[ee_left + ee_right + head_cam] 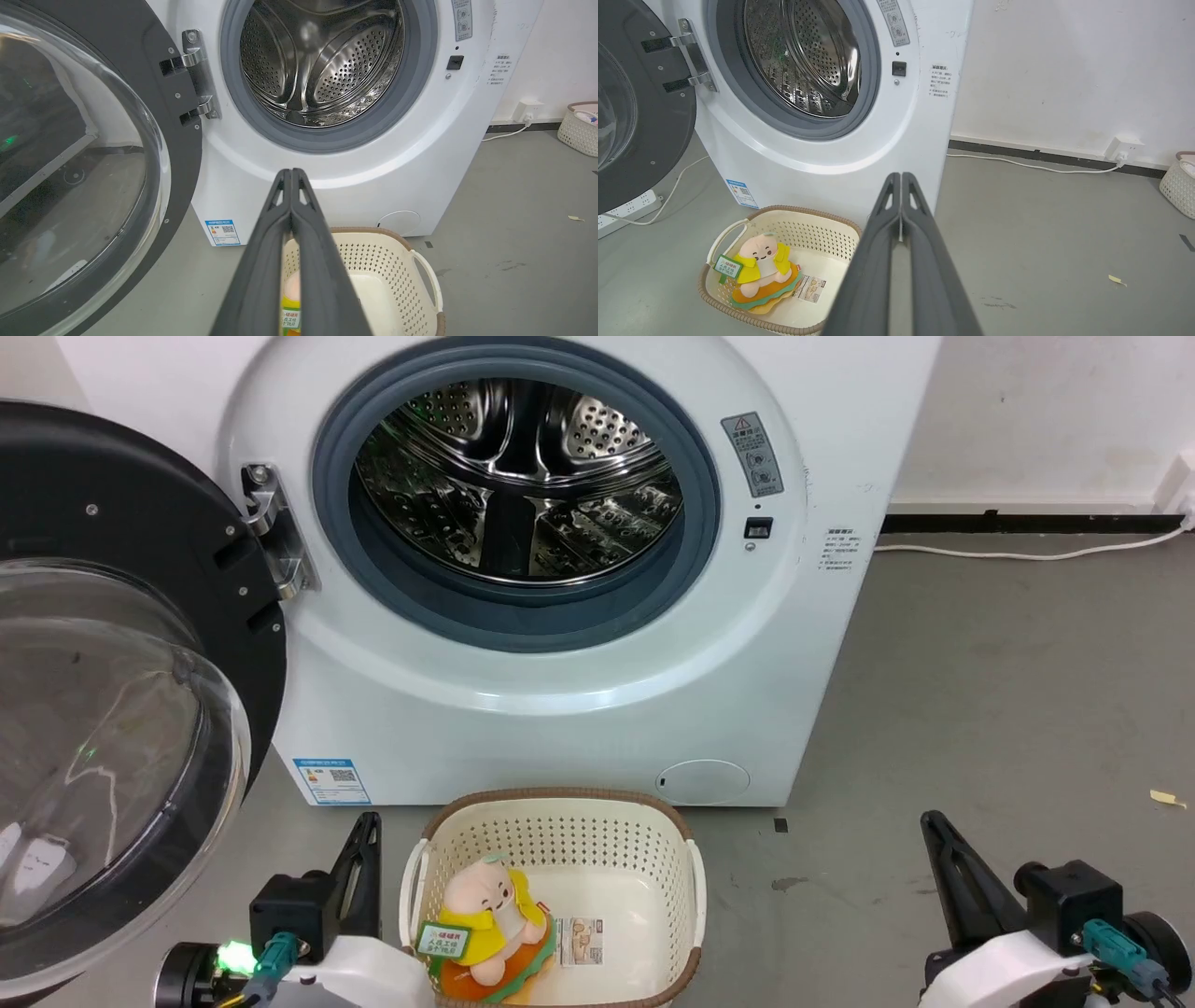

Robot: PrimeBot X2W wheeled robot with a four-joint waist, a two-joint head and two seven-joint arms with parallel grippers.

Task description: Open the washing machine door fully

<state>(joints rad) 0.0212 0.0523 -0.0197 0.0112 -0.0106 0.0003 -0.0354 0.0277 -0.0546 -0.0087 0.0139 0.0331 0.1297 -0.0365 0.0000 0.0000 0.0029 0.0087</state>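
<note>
Left gripper (291, 173) clenched | right gripper (900, 176) clenched | washing machine door (121, 644) wide open, untouched

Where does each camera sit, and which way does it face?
Head view: on the robot's head, facing forward and down at the white front-loading washing machine and its round glossy black door, open; left pincer and right pincer at the bottom corners.
Left wrist view: on the left wrist, looking along its shut pincer toward the steel drum.
Right wrist view: on the right wrist, along its shut pincer, at the machine and white wall.
Shared: all three show the cream perforated basket.
</note>
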